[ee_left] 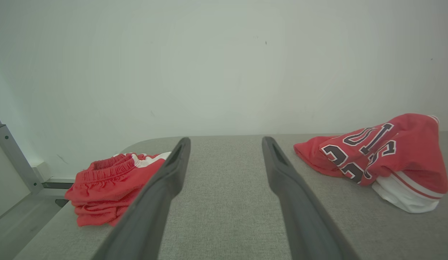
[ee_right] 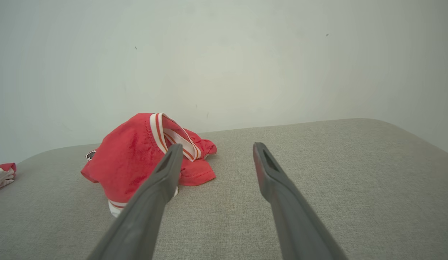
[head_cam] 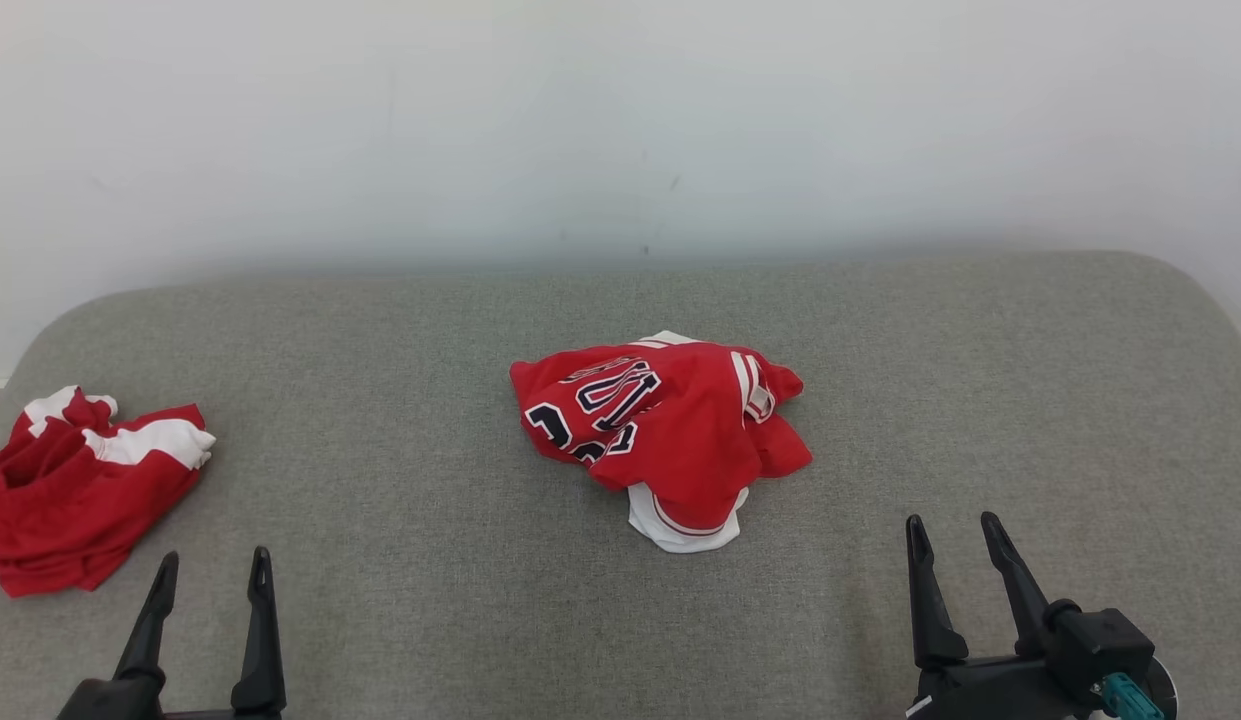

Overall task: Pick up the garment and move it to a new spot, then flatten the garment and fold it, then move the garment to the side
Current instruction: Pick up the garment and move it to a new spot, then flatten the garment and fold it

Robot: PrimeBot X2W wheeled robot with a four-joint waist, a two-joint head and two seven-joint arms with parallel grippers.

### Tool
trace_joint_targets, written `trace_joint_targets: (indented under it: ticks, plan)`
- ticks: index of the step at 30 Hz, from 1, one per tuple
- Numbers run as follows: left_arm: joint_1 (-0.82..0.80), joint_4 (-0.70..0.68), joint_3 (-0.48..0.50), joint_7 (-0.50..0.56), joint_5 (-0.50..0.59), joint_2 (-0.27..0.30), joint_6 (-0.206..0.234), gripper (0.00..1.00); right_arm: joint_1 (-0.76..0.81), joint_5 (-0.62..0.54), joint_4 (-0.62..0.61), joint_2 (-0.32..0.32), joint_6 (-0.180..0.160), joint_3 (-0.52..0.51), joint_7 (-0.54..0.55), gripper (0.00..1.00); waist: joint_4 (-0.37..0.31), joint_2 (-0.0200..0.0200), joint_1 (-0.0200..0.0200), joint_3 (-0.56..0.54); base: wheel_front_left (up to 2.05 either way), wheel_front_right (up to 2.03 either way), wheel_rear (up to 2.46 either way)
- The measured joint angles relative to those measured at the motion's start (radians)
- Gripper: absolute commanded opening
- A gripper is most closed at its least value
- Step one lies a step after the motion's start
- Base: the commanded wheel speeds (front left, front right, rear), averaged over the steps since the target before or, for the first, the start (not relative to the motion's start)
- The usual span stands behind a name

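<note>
The jersey (head_cam: pixel 670 440) lies crumpled at the centre of the head view on the grey surface (head_cam: pixel 430 560). Red shorts (head_cam: pixel 75 490) sit at far left. Left gripper (head_cam: pixel 210 580) and right gripper (head_cam: pixel 952 545) (both empty) have fingers apart.

Red jersey (head_cam: pixel 680 430) crumpled, mid grey surface (head_cam: pixel 430 620).

It looks like a bare test room or lab, not a home. A grey woven-fabric pad with rounded corners (head_cam: pixel 980 330) stands against a plain, scuffed white wall (head_cam: pixel 620 120). It bears a crumpled red-and-white sports jersey (head_cam: pixel 670 440), and a bolted grey metal rail (ee_left: pixel 12 160) rises beside it.
</note>
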Motion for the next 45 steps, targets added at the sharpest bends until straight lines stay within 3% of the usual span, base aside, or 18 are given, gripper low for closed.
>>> trace_joint_targets:
  ticks: [10,23,29,45]
  plan:
    - [0.058,-0.010,0.054,0.000,0.031,-0.042,-0.003,1.00,0.015,-0.005,0.006,0.000,0.000,0.003,0.000,1.00,-0.003,0.0000,0.0001,-0.006,0.00,0.00,0.00]
    - [0.075,0.048,0.046,0.000,0.017,-0.034,-0.082,1.00,0.023,-0.015,0.017,0.000,0.000,-0.005,0.000,1.00,-0.004,0.0000,0.0001,-0.010,0.00,0.00,0.00]
    - [0.074,0.056,0.036,0.001,0.007,-0.030,-0.099,1.00,0.025,-0.020,0.018,0.000,0.000,-0.008,0.000,1.00,-0.001,0.0001,0.0001,-0.006,0.00,0.00,0.00]
    - [0.067,0.068,0.022,0.013,-0.022,-0.021,-0.108,1.00,0.024,-0.022,0.029,0.000,0.000,-0.013,0.000,1.00,0.004,0.0000,0.0001,-0.001,0.00,0.00,0.00]
